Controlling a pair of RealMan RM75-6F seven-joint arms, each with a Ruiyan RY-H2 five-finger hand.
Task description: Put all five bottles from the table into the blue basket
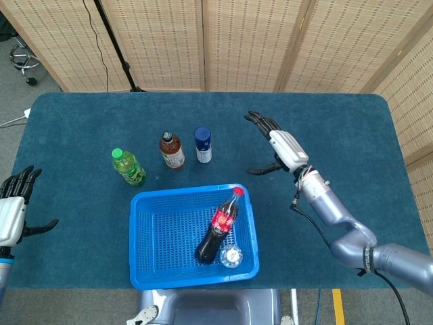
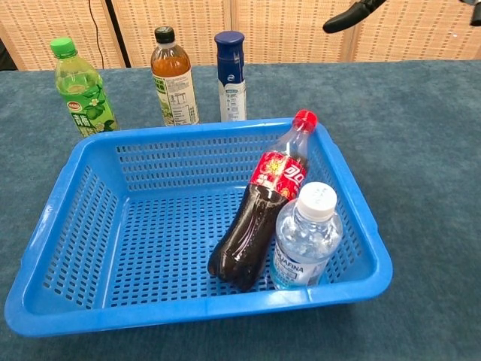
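Two bottles lie inside the blue basket (image 1: 145, 230) at the near edge of the worktop (image 1: 338, 135): a cola bottle (image 1: 218, 227) with a red cap, tilted with its neck resting against the basket's far right corner, and a clear water bottle (image 1: 231, 256) with a white cap standing upright just beside it, touching its lower part, in the near right corner. Three more stand on the worktop beyond the basket's far rim: a green bottle (image 1: 128, 167) furthest left, a brown tea bottle (image 1: 172, 150) in the middle, and a blue-capped bottle (image 1: 203, 144) to the right. The right robot hand (image 1: 276, 145) hovers above the worktop, right of the blue-capped bottle and well apart from it, fingers spread and empty. The left robot hand (image 1: 13, 210) hovers above the worktop's left edge, fingers apart, holding nothing.
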